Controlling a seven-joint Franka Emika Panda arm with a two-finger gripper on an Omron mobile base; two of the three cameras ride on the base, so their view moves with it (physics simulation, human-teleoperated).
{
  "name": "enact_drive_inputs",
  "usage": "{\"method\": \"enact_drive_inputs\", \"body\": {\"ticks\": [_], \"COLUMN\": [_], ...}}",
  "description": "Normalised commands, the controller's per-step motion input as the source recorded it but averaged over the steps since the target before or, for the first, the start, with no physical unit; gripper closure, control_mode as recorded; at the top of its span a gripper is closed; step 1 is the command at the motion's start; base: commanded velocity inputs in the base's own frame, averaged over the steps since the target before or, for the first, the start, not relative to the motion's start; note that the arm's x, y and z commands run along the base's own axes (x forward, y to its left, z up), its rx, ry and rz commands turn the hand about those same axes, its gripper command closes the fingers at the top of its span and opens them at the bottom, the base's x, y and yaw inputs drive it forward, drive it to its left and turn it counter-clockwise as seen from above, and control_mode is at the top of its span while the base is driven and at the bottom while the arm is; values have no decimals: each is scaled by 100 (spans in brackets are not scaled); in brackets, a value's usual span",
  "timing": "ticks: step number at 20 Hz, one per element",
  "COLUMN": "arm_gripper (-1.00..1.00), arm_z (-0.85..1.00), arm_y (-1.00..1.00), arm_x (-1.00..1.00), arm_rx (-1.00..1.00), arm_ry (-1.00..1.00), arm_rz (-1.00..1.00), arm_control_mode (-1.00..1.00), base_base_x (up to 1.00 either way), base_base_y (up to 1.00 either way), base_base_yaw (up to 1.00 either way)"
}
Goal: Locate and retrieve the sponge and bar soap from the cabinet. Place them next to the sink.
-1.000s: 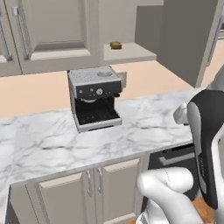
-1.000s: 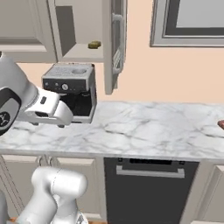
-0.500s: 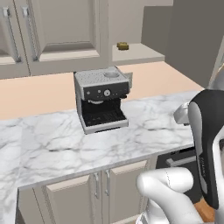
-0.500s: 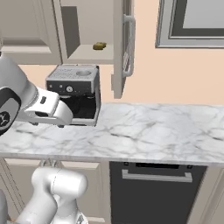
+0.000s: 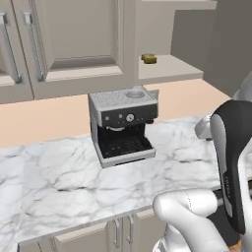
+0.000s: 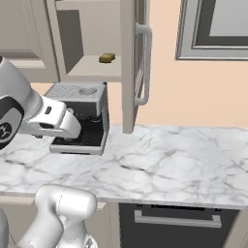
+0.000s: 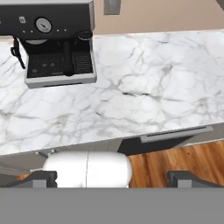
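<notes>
White marble counter [image 5: 59,182] is carrying a coffee machine [image 5: 123,125]. Upper centre in both base views, the sponge [image 6: 107,58] is lying on the open cabinet [image 6: 128,63] shelf. I am keeping my pincer [image 7: 118,177] open.

No legible text, labels, brands or numbers. Coffee machine [image 5: 123,125]: front panel carries a round dial and small buttons, markings too small to read. Cabinet [image 5: 74,44] doors, marble counter [image 6: 164,164]: unmarked.
</notes>
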Motion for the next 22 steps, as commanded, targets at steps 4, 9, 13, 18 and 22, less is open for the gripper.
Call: {"method": "enact_drive_inputs", "body": {"ticks": [4,9,13,18,22], "arm_gripper": [-100,-100,-100,-100,-100], "arm_z": [0,0,0,0,0], "arm_y": [0,0,0,0,0], "arm_x": [0,0,0,0,0], "arm_rx": [0,0,0,0,0], "arm_ry": [0,0,0,0,0], "arm_rz": [0,0,0,0,0], "arm_control_mode": [100,100,100,100,100], "base_base_x": [60,70,62,31,17], "base_base_y": [0,-9,-65,-54,-12], "base_base_yaw": [4,8,3,-1,-8]}}
